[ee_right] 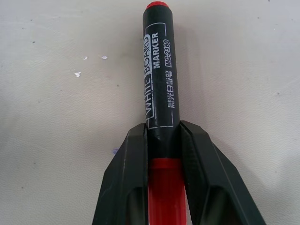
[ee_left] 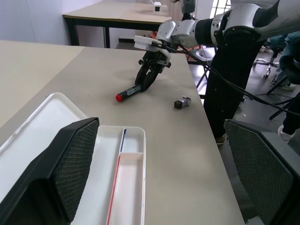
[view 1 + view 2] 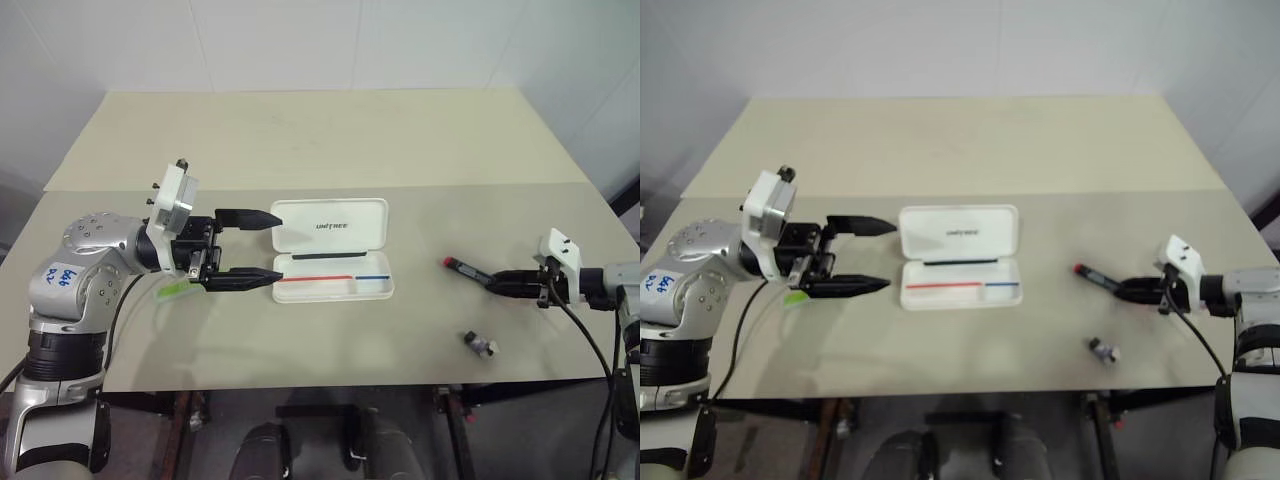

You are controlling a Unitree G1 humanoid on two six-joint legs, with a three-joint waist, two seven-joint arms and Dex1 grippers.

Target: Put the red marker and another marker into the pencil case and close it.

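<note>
Marker pinched, lift comes next

Right gripper is clamped on the red marker, its two fingers squeezing the barrel where the black section meets the red, with the black length and red end running out ahead of the tips along the table. To do this step well, I would lift straight up first and keep the barrel level, since the hold sits toward one end and the long free part could droop or twist. The pencil case lies open well off ahead of the tips. Left gripper waits beside the case, jaws spread wide and empty. A lime-green marker lies partly hidden just behind and under it.
</note>
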